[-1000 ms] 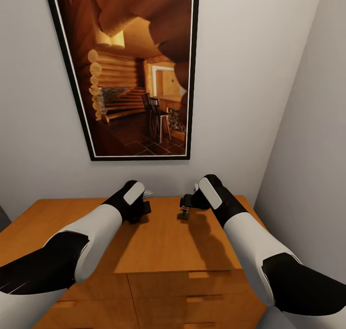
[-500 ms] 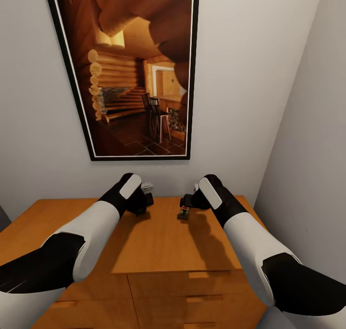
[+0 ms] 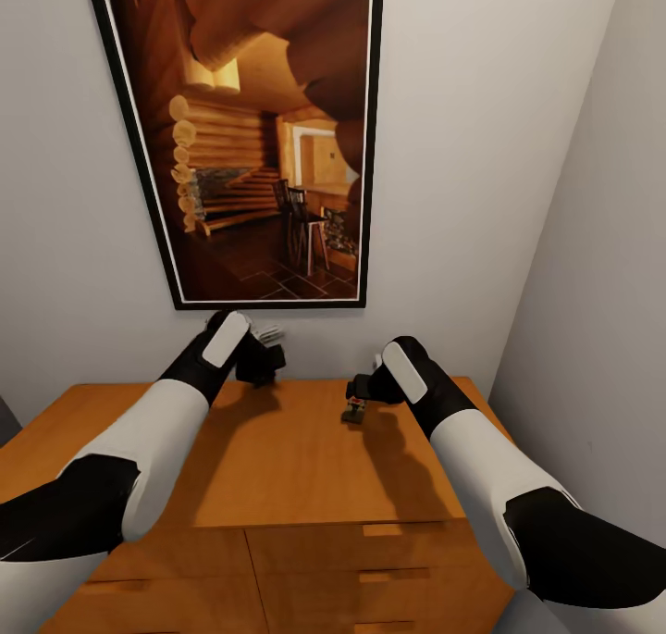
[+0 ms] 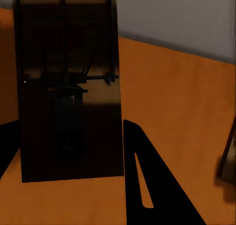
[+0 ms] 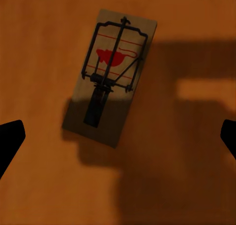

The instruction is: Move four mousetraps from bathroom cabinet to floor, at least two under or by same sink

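My left gripper (image 3: pixel 265 358) hangs above the back of the orange-brown cabinet (image 3: pixel 305 472), shut on a mousetrap (image 4: pixel 69 97). That trap sits upright between the black fingers (image 4: pixel 142 180), dark and close to the left wrist camera, clear of the cabinet top (image 4: pixel 177 97). Another mousetrap (image 5: pixel 110 77), tan with a red mark and a dark wire bar, lies flat on the cabinet top (image 5: pixel 44 43). My right gripper (image 3: pixel 355 401) hovers over it, open, and the fingertips (image 5: pixel 10 139) stand wide on either side of it. In the head view this trap (image 3: pixel 353 414) shows just under the right hand.
A large framed picture (image 3: pixel 250 134) of a log cabin interior hangs on the wall behind the cabinet. A grey side wall (image 3: pixel 601 292) closes in at the right. Drawer fronts (image 3: pixel 370 560) face me below the top. A blurred tan shape (image 4: pixel 227 161) shows beside the left gripper.
My left arm has risen from the cabinet top and drawn back toward the wall, taking the mousetrap up with it. The right arm and its trap have not moved.
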